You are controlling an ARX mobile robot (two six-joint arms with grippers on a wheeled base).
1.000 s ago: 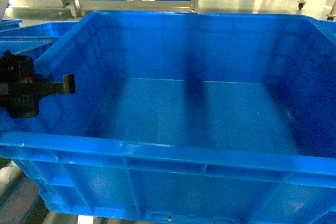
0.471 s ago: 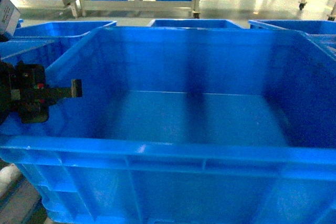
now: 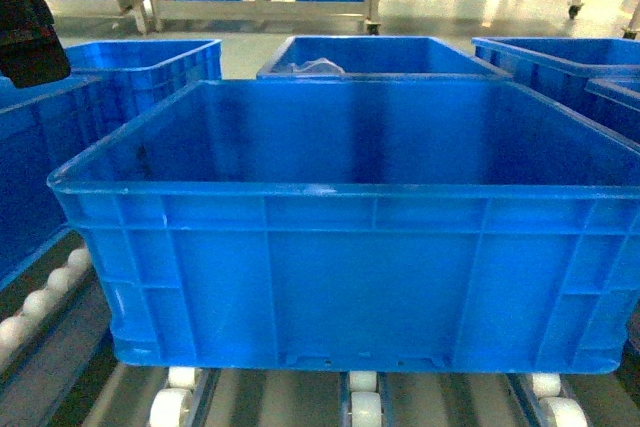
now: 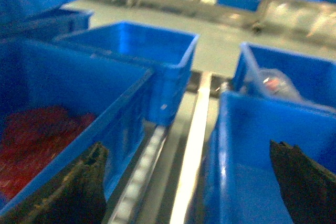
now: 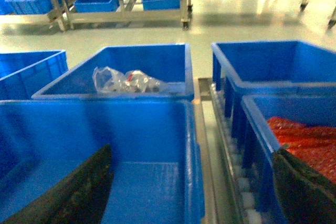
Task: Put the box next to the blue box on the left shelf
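The box (image 3: 350, 277) fills the roller lane; crates (image 3: 140, 72) crowd its left, rear and right; above its open rim stays free.

The left gripper (image 4: 191, 182) shows two dark, almost black fingers (image 4: 86, 187) with a rough, grainy, worn surface, tapering to blunt tips. The right gripper (image 5: 191, 187) has the same matte, dark, speckled fingers (image 5: 84, 192), broad at the base. A black, blocky arm housing (image 3: 28, 22) shows in the head view.

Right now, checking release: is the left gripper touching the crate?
Apart. Left wrist view: both fingers hang open above the crate, holding nothing.
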